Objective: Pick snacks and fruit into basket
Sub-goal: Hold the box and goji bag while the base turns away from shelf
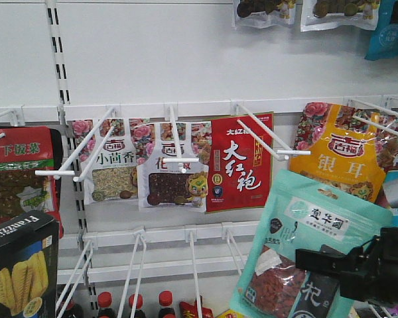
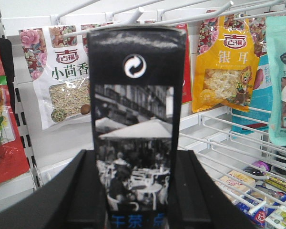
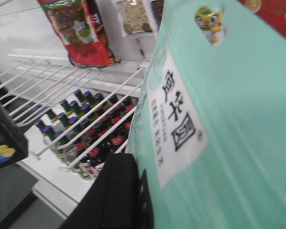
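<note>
A black "Franzzi" box with yellow wafer rolls stands upright at the lower left of the front view. My left gripper is shut on this box, with a black finger pressed to each broad side. At the lower right hangs the teal goji berry pouch, clear of the shelf hooks, with my right gripper shut on it. The right half of the right wrist view is filled by the pouch, and one black finger lies against its edge. The basket and any fruit are out of view.
White peg hooks jut out from the shelf wall, carrying floral-topped pouches, a red pouch and a yellow pouch. Dark bottles stand below wire rods. A wire shelf runs at the right.
</note>
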